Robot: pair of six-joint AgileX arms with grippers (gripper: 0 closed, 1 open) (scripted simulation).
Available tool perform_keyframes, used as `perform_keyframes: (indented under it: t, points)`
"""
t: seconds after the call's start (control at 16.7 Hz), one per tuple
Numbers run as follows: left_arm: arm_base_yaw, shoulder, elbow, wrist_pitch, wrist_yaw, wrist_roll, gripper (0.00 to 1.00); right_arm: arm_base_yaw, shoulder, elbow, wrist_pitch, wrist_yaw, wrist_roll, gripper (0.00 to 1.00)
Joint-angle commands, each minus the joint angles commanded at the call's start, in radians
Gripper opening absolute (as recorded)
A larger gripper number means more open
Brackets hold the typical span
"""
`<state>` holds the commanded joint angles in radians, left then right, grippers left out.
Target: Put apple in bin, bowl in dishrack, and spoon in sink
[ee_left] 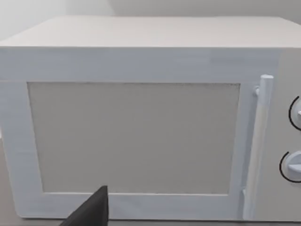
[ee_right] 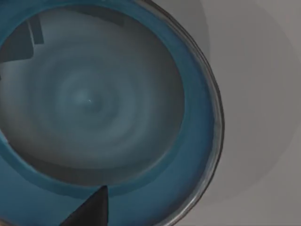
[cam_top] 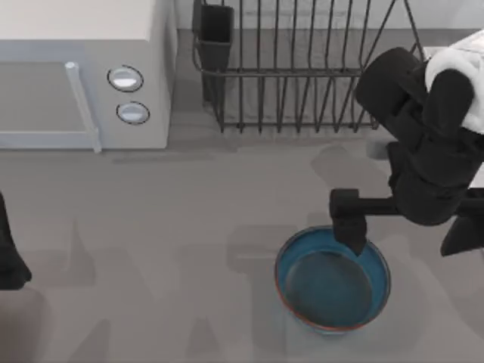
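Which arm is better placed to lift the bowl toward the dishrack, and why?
The right arm. Its tool hangs at the bowl's far rim, with the dishrack directly beyond it. The left arm sits parked at the table's left edge, facing the microwave.

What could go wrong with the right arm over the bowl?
1. The right pincer sits at the bowl's back rim; a thin-rim grip could slip or tip the bowl on lifting.
2. The dishrack lies right behind the bulky right arm, so a low carry might knock the bowl against its front bars.
3. The left pincer faces the microwave, parked and unlikely to interfere.
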<state>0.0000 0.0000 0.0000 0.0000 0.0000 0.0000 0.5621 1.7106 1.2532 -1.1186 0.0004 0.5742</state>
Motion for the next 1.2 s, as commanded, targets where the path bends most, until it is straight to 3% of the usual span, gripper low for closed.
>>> perform_keyframes:
  t: [0.36,0.72,1.2]
  points:
    - [0.0,0.0,0.0,0.0,0.0,0.0,1.0,0.004,0.089,-0.182,0.285,0.0,0.006,1.0]
    - [0.0,0.0,0.0,0.0,0.0,0.0,1.0,0.005,0.103,-0.211,0.319,0.0,0.007,1.0]
    - [0.0,0.0,0.0,0.0,0.0,0.0,1.0,0.005,0.103,-0.211,0.319,0.0,0.007,0.4]
